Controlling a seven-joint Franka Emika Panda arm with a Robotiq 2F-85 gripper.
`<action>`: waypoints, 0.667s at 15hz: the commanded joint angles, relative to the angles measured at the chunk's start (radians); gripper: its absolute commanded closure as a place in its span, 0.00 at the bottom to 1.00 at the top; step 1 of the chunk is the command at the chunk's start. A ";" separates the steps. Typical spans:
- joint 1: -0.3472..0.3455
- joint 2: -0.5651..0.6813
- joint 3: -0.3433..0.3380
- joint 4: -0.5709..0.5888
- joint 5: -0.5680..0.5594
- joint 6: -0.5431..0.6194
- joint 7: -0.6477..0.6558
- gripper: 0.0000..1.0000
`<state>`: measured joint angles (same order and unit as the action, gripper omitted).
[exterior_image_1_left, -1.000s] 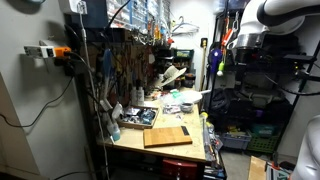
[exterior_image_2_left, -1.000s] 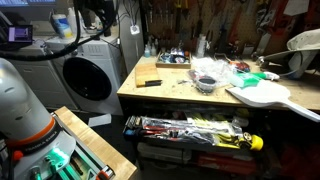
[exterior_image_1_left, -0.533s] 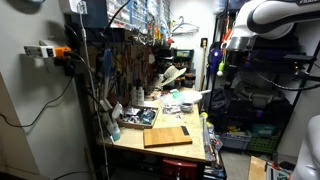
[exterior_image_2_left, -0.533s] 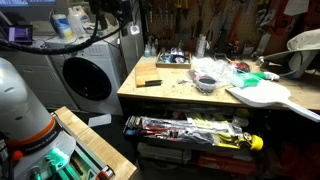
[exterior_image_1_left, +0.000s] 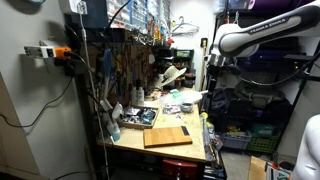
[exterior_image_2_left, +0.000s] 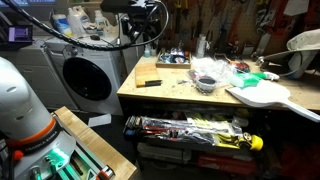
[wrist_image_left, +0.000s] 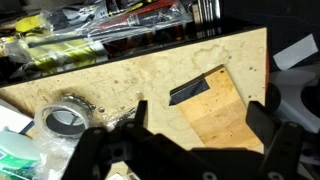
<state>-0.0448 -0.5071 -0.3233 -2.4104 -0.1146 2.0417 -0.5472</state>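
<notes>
My gripper (wrist_image_left: 206, 102) is open and empty, high above a wooden workbench (wrist_image_left: 120, 75). In the wrist view its two dark fingers frame a light wooden board (wrist_image_left: 228, 112) lying on the bench, with a flat black piece (wrist_image_left: 190, 90) at the board's edge. A grey bowl lies to the left of the board. In both exterior views the arm reaches over the bench, with the gripper (exterior_image_1_left: 212, 62) (exterior_image_2_left: 150, 33) well above the board (exterior_image_1_left: 167, 136) (exterior_image_2_left: 150, 63).
The bench carries clutter: a dark bowl (exterior_image_2_left: 205, 82), a white flat shape (exterior_image_2_left: 262, 95), bottles and tools (exterior_image_1_left: 125, 115). A tool wall stands behind it (exterior_image_1_left: 140, 50). A shelf of tools (exterior_image_2_left: 190, 130) lies below, and a washing machine (exterior_image_2_left: 90, 70) stands beside it.
The arm has swung from the far side across towards the bench, and the gripper now hangs over it. Nothing on the bench has moved.
</notes>
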 joint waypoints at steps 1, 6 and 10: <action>-0.030 0.139 -0.022 0.030 -0.044 0.113 -0.096 0.00; -0.084 0.197 0.004 0.021 -0.085 0.185 -0.073 0.00; -0.092 0.219 0.014 0.030 -0.086 0.194 -0.071 0.00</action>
<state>-0.1176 -0.2900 -0.3278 -2.3818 -0.2080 2.2365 -0.6135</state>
